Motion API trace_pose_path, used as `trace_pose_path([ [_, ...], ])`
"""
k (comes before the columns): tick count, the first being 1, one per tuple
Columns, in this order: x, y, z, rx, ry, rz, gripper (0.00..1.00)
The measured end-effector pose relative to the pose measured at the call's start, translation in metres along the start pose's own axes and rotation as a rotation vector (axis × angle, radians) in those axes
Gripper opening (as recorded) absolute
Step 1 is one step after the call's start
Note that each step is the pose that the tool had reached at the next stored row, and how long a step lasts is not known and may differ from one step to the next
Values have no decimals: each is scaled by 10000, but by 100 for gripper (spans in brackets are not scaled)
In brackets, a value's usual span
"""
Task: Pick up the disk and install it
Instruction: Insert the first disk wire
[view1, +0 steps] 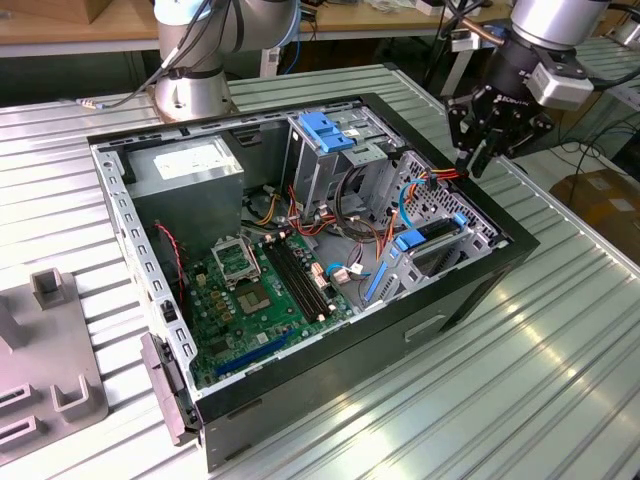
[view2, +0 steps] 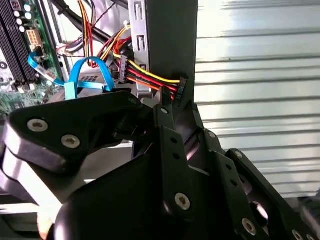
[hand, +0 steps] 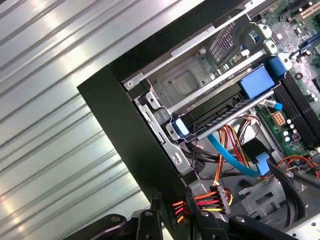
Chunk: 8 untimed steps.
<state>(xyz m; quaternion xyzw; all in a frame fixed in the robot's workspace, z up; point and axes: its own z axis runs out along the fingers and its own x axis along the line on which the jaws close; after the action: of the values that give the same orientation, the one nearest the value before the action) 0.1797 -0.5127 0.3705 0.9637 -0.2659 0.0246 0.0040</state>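
Now the gripper (view1: 474, 162), at two o'clock of the computer case (view1: 440, 300) in the exterior view, is part open around a cable plug (view2: 181, 87) near the disk (view1: 436, 236).

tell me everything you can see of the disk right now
The disk is a flat dark slab seen mostly edge-on, with blue plastic parts at both ends. It lies tilted between silver bars in the grey metal cage, at the case corner on the exterior view's right. Its label is hidden. A blue cable runs close by, but contact is unclear. The claw hovers over the case rim, apart from it.
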Motion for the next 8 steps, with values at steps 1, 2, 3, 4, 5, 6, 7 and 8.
trace_pose_path([
  [1,1,-1,0,8,0,-150,31],
  [2,2,-1,1,15,-1,-305,31],
  [3,3,-2,2,23,-2,-455,31],
  [4,4,-3,3,37,-4,-738,31],
  [5,6,-4,7,59,-4,-1167,31],
  [6,7,-4,8,66,-4,-1299,31],
  [7,7,-4,10,73,-1,-1430,31],
  [8,7,-5,13,79,2,-1481,31],
])
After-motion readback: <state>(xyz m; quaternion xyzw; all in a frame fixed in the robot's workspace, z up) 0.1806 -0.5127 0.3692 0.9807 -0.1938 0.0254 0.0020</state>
